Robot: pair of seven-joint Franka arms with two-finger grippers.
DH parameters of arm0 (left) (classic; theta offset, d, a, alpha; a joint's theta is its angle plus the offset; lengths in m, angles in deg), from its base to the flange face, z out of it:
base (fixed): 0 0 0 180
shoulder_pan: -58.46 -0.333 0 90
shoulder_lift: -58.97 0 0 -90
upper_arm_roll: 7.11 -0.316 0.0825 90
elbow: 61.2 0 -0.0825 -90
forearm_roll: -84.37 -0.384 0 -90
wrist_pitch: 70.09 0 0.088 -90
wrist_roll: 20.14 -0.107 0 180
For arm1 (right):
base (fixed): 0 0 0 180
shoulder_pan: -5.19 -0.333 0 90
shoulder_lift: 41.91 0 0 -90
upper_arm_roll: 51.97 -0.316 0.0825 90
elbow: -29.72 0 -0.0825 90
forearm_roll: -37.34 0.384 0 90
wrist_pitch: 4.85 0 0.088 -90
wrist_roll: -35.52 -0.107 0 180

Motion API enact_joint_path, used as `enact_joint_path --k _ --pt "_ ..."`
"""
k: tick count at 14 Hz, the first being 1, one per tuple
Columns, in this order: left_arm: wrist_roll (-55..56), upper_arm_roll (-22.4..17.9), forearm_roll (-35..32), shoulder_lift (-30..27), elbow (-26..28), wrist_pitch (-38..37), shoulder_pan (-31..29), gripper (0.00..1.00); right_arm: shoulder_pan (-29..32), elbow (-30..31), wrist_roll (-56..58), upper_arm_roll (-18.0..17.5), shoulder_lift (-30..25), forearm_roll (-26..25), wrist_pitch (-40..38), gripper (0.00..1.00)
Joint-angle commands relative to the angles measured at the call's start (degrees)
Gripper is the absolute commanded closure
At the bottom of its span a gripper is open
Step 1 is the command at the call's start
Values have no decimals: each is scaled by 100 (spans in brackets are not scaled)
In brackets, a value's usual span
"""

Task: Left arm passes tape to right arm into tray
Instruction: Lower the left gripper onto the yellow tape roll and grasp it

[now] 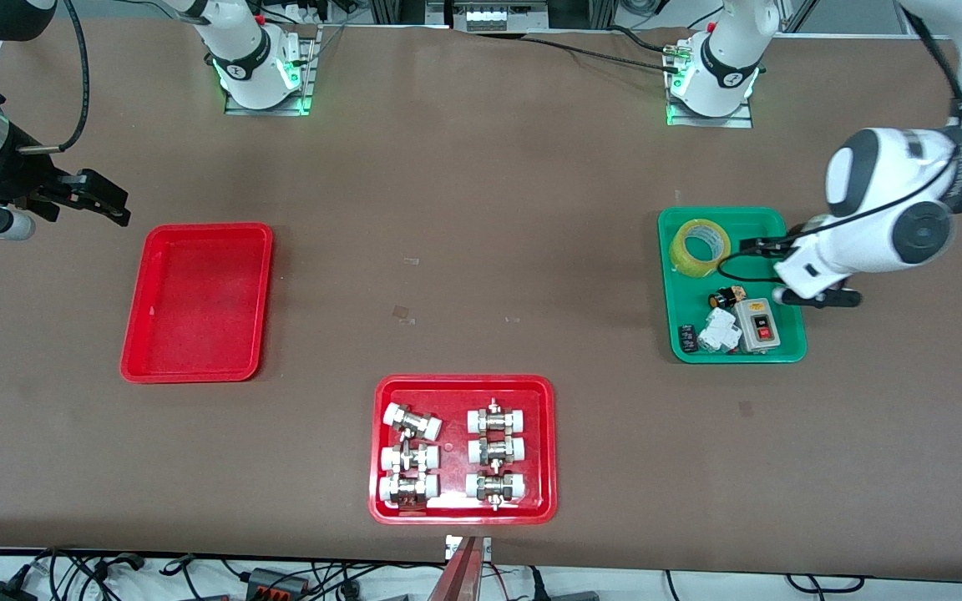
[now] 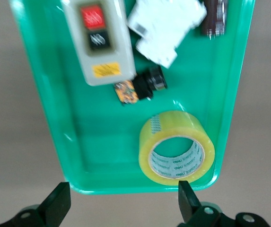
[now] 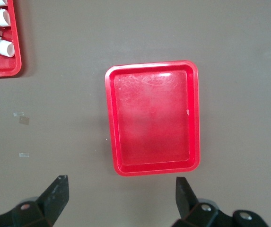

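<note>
You have a brown matte table (image 1: 481,209) with cables along its edges. On it, a green plastic tray (image 1: 792,351) sits toward the left arm's end and holds the roll of translucent yellow packing tape (image 1: 700,247), lying flat with its pale core showing, at the tray's end farther from the front camera. The left gripper (image 2: 124,201) hangs over that tray, fingers spread wide, holding nothing. The right gripper (image 3: 121,196) waits beside the plain red rectangular tray (image 1: 134,355), equally wide and empty.
</note>
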Motion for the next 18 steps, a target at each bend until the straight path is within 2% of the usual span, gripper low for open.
enact_joint_path --k 1,3,10,12,13,15,16,18 --pt "-103 64 116 -36 712 814 14 0 72 -108 70 -34 31 59 -110 0" --pt "-112 64 107 315 793 1097 22 0 72 -108 70 -34 31 67 -110 0" --pt "-112 64 81 642 820 1388 66 0 72 -108 70 -34 23 67 -119 0" --pt "-112 64 81 642 855 1397 66 6 72 -108 70 -34 23 67 -119 0" --pt "-112 64 81 625 881 1397 66 13 72 -108 70 -25 31 67 -119 0" --pt "-112 64 81 599 916 1406 66 36 72 -108 70 -34 31 67 -119 0" --pt "-103 64 81 590 934 1406 49 43 72 -108 70 -34 31 67 -119 0" --pt "-103 64 81 546 995 1397 14 50 72 -108 70 -34 31 67 -119 0"
